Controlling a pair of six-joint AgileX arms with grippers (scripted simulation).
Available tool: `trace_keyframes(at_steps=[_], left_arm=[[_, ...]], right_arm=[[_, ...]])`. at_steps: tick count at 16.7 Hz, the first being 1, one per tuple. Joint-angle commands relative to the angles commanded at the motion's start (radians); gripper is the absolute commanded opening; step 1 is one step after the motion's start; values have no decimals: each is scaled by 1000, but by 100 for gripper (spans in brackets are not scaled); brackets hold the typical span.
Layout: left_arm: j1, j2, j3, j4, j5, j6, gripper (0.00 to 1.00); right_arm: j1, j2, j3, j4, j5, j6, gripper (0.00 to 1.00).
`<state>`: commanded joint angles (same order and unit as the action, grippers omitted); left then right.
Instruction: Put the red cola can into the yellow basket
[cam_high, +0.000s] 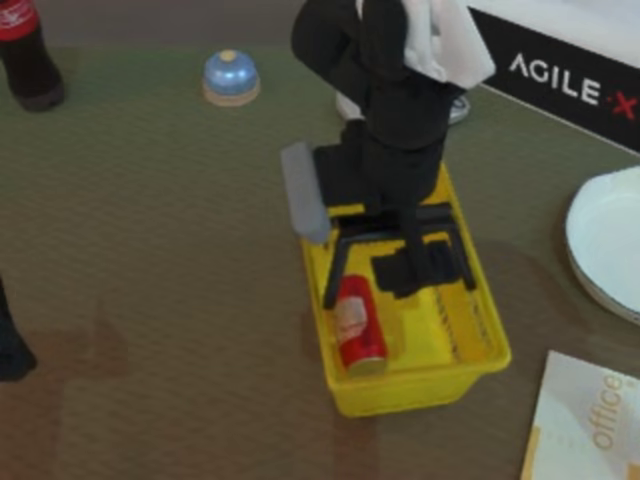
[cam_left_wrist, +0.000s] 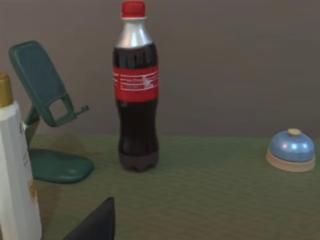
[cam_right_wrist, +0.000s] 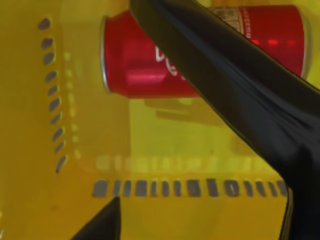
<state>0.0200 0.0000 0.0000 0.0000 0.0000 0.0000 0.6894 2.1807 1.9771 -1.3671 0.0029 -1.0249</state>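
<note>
Small red cylindrical cola can (cam_high: 359, 324) is showing a silver end and pale cream label patch. Bright yellow slotted plastic basket (cam_high: 420, 385) is carrying black handles. Tall dark cola bottle (cam_left_wrist: 136, 90) is wearing a red cap and red label with white print. Blue dome bell (cam_high: 231, 75) is sitting on a tan base. Table cloth (cam_high: 160, 250) is reading olive green.
</note>
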Motion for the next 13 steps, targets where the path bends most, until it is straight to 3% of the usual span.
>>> trace_keyframes(at_steps=[11,13], left_arm=[[0,0,0,0,0,0,100],[0,0,0,0,0,0,100]], right_arm=[[0,0,0,0,0,0,2],[0,0,0,0,0,0,0]])
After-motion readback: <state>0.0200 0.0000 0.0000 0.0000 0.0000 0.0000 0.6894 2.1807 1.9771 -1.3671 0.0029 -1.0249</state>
